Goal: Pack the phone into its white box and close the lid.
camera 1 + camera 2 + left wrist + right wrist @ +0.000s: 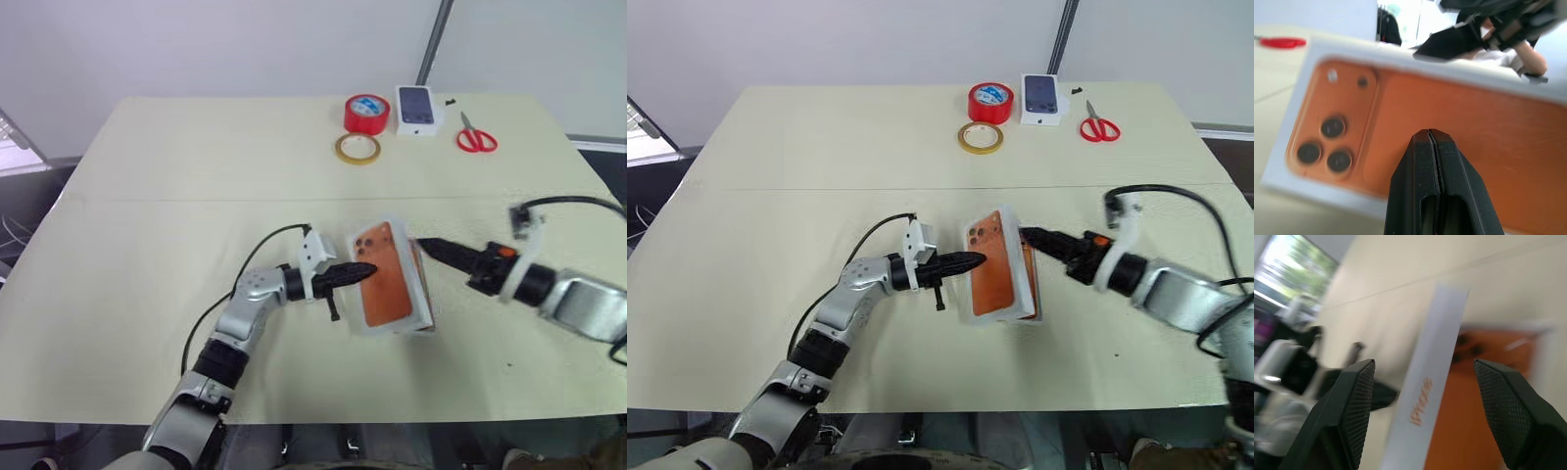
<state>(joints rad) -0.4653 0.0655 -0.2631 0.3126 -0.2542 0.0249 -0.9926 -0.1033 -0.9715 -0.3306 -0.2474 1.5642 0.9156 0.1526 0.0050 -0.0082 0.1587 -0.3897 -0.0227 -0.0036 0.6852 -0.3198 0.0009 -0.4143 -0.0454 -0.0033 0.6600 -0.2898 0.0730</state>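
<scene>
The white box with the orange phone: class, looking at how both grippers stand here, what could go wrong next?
1. The left gripper, shut, presses its tips on the lid's phone picture; pushing harder could slide the white box across the table.
2. The right gripper is open astride the box's raised white edge; closing off-centre could tip it.

We count one orange phone [384,274] in one white box [427,299], two rolls of tape, one red [367,114] and one tan [358,148], one small picture box [416,110], one pair of red scissors [476,136], and two grippers, left [367,271] and right [425,247].
</scene>
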